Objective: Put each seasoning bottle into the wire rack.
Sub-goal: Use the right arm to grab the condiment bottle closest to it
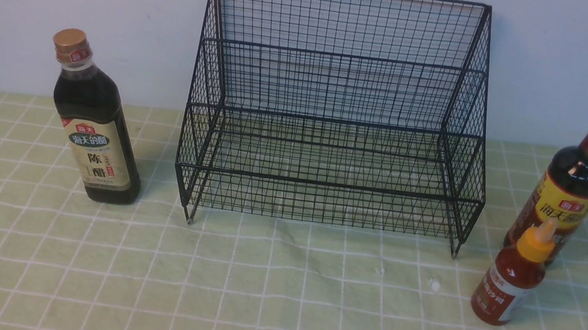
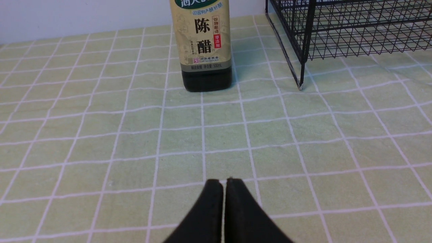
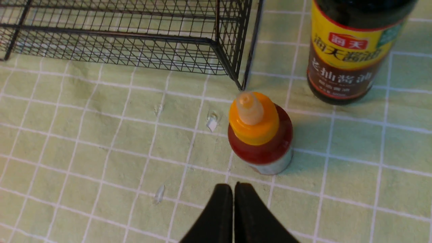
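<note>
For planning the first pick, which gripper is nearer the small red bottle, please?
Right. The right gripper sits close by the small red bottle; the left gripper is off to the left of the wire rack.

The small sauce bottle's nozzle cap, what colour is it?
Yellow-orange, on the small sauce bottle; the right wrist view shows it best.

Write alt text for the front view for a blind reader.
An empty black wire rack stands centre on a green checked tablecloth. A gold-capped bottle stands left of it; a maroon-capped bottle and small red sauce bottle stand right.
</note>
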Controlling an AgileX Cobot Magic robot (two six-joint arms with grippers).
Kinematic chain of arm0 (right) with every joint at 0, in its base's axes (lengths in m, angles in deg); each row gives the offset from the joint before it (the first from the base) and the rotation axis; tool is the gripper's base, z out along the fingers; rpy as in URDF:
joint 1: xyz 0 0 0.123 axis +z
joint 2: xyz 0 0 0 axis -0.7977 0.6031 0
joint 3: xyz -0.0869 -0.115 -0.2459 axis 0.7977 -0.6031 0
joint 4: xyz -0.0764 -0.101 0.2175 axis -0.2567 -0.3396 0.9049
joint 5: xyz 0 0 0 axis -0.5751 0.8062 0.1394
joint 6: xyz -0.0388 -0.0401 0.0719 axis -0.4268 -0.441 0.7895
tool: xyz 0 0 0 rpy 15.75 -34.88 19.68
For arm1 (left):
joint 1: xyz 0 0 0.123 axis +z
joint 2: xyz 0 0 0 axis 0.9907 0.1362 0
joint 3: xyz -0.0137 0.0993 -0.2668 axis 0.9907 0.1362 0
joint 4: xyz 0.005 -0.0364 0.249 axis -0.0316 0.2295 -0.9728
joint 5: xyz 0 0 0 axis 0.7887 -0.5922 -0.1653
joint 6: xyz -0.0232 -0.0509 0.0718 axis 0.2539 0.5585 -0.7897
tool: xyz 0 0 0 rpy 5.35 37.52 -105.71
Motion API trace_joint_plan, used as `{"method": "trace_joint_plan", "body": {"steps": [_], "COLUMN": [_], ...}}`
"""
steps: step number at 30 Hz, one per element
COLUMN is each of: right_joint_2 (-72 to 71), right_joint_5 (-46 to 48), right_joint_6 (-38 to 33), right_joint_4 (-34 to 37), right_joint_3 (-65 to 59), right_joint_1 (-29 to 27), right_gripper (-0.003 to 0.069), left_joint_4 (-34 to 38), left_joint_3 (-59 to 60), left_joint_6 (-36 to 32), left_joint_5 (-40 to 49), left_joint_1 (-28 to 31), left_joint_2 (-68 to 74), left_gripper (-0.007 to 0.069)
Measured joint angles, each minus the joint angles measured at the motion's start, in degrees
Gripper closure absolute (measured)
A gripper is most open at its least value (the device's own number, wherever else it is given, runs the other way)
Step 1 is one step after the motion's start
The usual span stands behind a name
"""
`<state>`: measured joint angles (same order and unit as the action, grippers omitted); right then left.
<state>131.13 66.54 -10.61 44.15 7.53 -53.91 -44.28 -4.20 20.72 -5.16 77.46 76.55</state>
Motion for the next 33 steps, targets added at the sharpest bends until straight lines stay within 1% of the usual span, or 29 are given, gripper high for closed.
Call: {"method": "trace_joint_plan", "body": {"steps": [2, 5, 8, 10, 11, 12, 13, 15, 18, 19, 20, 21, 24, 29, 30, 32, 33], "right_joint_2": [1.7, 2.7, 3.0, 3.5, 3.8, 4.2, 5.2, 7.0, 10.1, 11.2, 11.4, 12.9, 16.0, 19.4, 20.2, 20.8, 20.8], "right_joint_5": [-2.4, -7.3, -10.9, -14.5, -15.1, -15.7, -16.5, -16.7, -16.8, -16.9, -16.9, -17.3, -18.1, -19.7, -20.0, -20.1, -20.1], "right_joint_6": [-0.2, 0.3, 0.4, 1.2, 1.7, 2.2, 3.6, 5.3, 7.8, 8.4, 8.5, 9.1, 9.8, 10.6, 10.7, 10.8, 10.8], "right_joint_4": [-1.7, -5.5, -8.2, -10.6, -11.1, -12.0, -13.6, -15.6, -17.4, -17.8, -17.8, -18.3, -18.5, -18.6, -18.5, -18.1, -18.1], "right_joint_3": [0.2, 0.2, 0.2, 0.2, 0.3, 0.3, 0.3, 0.3, 0.3, 0.3, 0.3, 0.3, 0.3, 0.3, 0.3, 0.3, 0.3], "right_joint_1": [3.0, 7.1, 9.1, 10.0, 10.1, 10.1, 10.1, 10.1, 10.1, 10.1, 10.1, 10.1, 10.1, 10.1, 10.1, 10.1, 10.1], "right_gripper": [0.0654, 0.0623, 0.0578, 0.0494, 0.0468, 0.0424, 0.0359, 0.0272, 0.0166, 0.0140, 0.0140, 0.0111, 0.0090, 0.0100, 0.0130, 0.0249, 0.0263], "left_joint_4": [0.0, 0.0, 0.0, 0.0, 0.0, 0.0, 0.0, 0.0, 0.0, 0.0, 0.0, 0.0, 0.0, 0.0, 0.0, 0.0, 0.0], "left_joint_3": [0.0, 0.0, 0.0, 0.0, 0.0, 0.0, 0.0, 0.0, 0.0, 0.0, 0.0, 0.0, 0.0, 0.0, 0.0, 0.0, 0.0], "left_joint_6": [0.0, 0.0, 0.0, 0.0, 0.0, 0.0, 0.0, 0.0, 0.0, 0.0, 0.0, 0.0, 0.0, 0.0, 0.0, 0.0, 0.0], "left_joint_5": [0.0, 0.0, 0.0, 0.0, 0.0, 0.0, 0.0, 0.0, 0.0, 0.0, 0.0, 0.0, 0.0, 0.0, 0.0, 0.0, 0.0], "left_joint_1": [0.0, 0.0, 0.0, 0.0, 0.0, 0.0, 0.0, 0.0, 0.0, 0.0, 0.0, 0.0, 0.0, 0.0, 0.0, 0.0, 0.0], "left_joint_2": [0.0, 0.0, 0.0, 0.0, 0.0, 0.0, 0.0, 0.0, 0.0, 0.0, 0.0, 0.0, 0.0, 0.0, 0.0, 0.0, 0.0], "left_gripper": [0.0631, 0.0631, 0.0631, 0.0631, 0.0631, 0.0631, 0.0631, 0.0631, 0.0631, 0.0631, 0.0631, 0.0631, 0.0631, 0.0631, 0.0631, 0.0631, 0.0631]}}
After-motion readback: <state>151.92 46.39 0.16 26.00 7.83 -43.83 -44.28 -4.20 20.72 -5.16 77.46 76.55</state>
